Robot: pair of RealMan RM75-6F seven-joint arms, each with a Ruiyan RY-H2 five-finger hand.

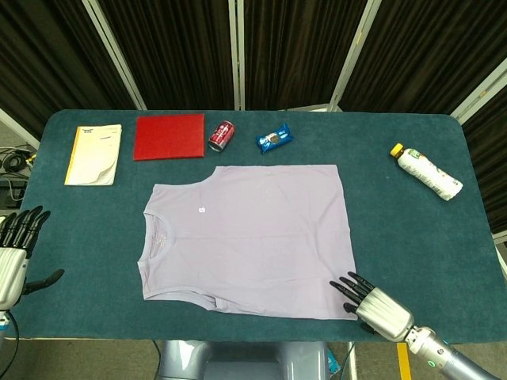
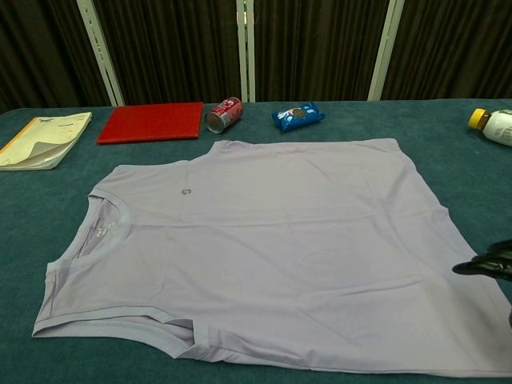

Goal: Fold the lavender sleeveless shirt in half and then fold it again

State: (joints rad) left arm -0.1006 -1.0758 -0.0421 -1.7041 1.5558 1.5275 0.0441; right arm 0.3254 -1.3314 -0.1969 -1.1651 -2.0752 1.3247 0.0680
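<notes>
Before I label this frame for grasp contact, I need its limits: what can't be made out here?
- Right hand: head view cannot settle whether its fingertips touch the shirt at the hem corner; the chest view's right edge cuts off all but some fingertips.
- Left hand: cropped by the head view's left edge, absent from the chest view.
- Bottle: cut by the chest view's right edge.
- Shirt's small logo: too small to read.

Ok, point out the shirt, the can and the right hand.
shirt (image 1: 253, 237): head view, middle of the fabric.
can (image 1: 221, 134): head view, red side.
right hand (image 1: 372, 302): head view, back of the hand, at the shirt's near right corner.
</notes>
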